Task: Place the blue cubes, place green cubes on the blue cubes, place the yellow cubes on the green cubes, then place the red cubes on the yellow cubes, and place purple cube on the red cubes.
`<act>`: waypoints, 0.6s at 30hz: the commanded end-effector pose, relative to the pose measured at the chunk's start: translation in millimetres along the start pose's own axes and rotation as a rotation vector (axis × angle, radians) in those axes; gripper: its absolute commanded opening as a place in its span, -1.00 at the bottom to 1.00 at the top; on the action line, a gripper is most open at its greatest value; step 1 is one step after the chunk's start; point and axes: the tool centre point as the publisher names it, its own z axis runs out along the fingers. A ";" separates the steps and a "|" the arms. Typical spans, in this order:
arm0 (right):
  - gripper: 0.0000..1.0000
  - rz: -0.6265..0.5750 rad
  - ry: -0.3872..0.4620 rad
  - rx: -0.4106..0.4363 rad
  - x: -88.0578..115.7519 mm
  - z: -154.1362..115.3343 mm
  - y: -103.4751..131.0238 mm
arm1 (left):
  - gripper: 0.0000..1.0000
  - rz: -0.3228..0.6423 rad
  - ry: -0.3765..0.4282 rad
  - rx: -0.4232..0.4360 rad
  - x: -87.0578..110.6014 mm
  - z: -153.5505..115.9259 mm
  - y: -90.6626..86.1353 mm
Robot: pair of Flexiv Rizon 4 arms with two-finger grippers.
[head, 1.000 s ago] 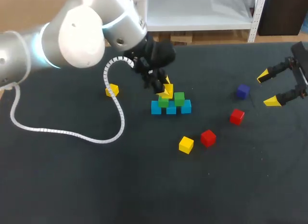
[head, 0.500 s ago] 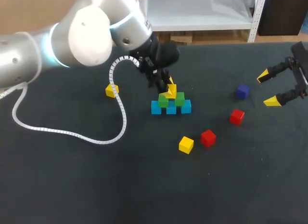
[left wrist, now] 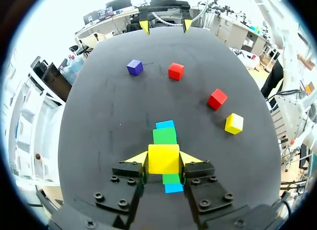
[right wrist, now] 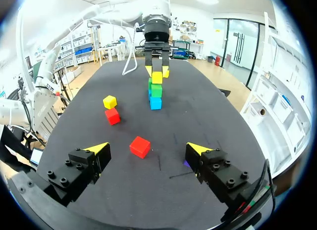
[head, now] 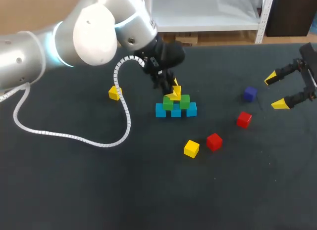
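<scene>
**Yellow cube held over the green pair**

The left hand [left wrist: 164, 160] was clamped on a yellow cube [head: 175, 93], with one yellow tip pressed to each side. It held the cube right above the two green cubes [head: 184, 101] at the middle of the counter [head: 74, 190]. Whether the cube rested on them could not be told. The green cubes sat on a row of three blue cubes [head: 176, 113]. Two more yellow cubes lay loose, one left of the stack [head: 115, 93] and one nearer and slightly right [head: 191, 148]. A red cube [head: 214, 141] lay just beside the nearer one. Another red cube [head: 243, 119] lay further right, with the purple cube [head: 250, 94] beyond it. The right hand [head: 275, 91] hung at the right edge, its tips spread wide apart.
</scene>
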 end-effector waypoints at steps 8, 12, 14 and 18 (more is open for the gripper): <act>1.00 -0.001 -0.002 -0.001 0.5 0.6 -0.7 | -1.00 0.001 0.004 0.008 -0.2 0.3 0.7; 1.00 -0.001 -0.002 -0.001 0.5 0.6 -0.7 | -1.00 0.001 0.007 0.012 -0.2 0.7 0.4; 1.00 -0.001 -0.002 -0.001 0.5 0.6 -0.7 | -1.00 0.000 0.008 0.013 -0.2 0.7 0.3; 1.00 -0.001 -0.002 -0.001 0.5 0.6 -0.7 | -1.00 0.004 0.009 0.011 -1.9 0.0 -0.3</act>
